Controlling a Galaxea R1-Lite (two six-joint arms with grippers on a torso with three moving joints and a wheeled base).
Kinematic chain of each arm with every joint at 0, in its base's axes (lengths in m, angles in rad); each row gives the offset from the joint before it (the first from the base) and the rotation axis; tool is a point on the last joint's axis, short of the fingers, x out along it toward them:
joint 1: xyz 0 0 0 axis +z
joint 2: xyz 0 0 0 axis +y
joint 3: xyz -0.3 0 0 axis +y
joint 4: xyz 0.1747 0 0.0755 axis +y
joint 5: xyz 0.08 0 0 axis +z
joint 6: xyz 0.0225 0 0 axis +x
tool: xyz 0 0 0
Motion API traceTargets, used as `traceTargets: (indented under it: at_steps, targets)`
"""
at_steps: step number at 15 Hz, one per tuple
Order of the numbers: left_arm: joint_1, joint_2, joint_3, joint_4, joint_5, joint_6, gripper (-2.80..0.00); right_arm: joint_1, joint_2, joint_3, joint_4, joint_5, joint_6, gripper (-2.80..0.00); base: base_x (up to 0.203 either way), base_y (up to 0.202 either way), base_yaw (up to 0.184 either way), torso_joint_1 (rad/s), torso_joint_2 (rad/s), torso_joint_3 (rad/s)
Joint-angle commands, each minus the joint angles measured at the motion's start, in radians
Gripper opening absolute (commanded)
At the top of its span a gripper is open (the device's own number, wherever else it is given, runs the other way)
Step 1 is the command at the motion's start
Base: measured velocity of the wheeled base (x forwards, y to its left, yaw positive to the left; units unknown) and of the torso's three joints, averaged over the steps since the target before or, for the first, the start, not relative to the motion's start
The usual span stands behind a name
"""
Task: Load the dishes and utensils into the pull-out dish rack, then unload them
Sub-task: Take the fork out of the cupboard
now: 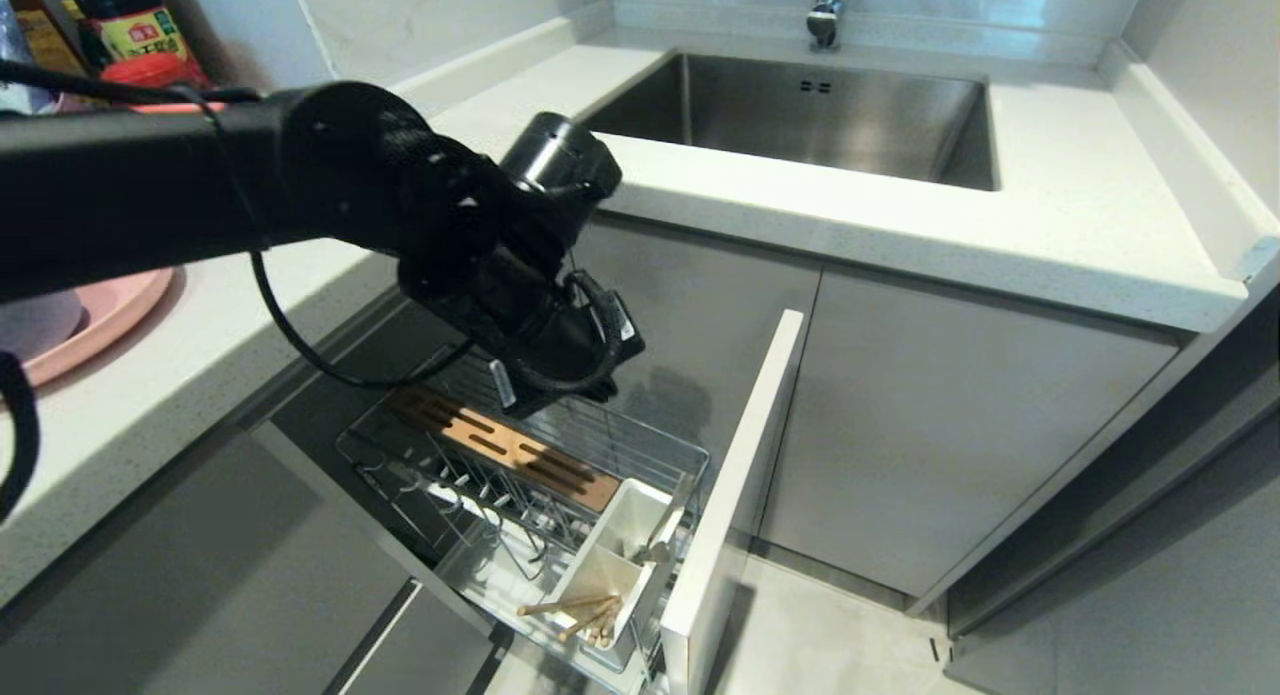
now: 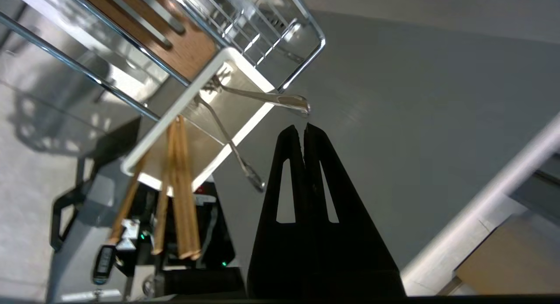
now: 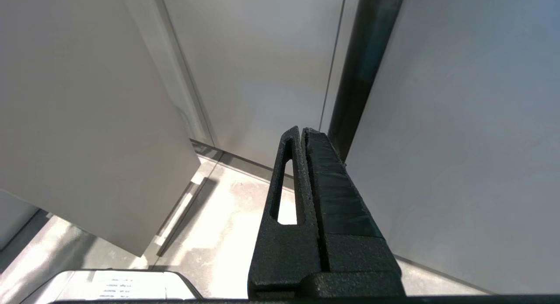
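Chopsticks (image 2: 179, 190), fork (image 2: 227, 146) and spoon (image 2: 267, 99) are standing in the rack (image 1: 520, 455) box. Plate (image 1: 100, 315) is sitting on the table. Left gripper (image 2: 305, 128), closed and empty, is hovering by the spoon; right gripper (image 3: 302, 131) is hanging closed, empty.

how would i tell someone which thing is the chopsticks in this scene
Find the pull-out dish rack drawn out of the grey cabinets below the counter, left of the sink. At its front end, against the pale cabinet front, sits a white utensil box. The chopsticks are the light wooden sticks leaning out of its nearer compartment; the neighbouring pieces in the box are shiny metal.
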Motion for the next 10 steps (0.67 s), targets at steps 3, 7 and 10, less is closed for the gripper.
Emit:
traceTargets:
  at_steps: [3,7,10]
  targets:
    - [-0.024,0.132,-0.012,-0.005,-0.015,-0.045,0.00,0.000,0.000,0.000,0.000,0.000,0.000,-2.80,0.000,0.000,0.000,0.000,0.00,0.000]
    - [-0.034,0.207,-0.014,-0.025,-0.060,-0.067,0.00,0.000,0.000,0.000,0.000,0.000,0.000,-2.80,0.000,0.000,0.000,0.000,0.00,0.000]
    - [-0.034,0.248,-0.014,-0.041,-0.061,-0.068,0.00,0.000,0.000,0.000,0.000,0.000,0.000,-2.80,0.000,0.000,0.000,0.000,0.00,0.000]
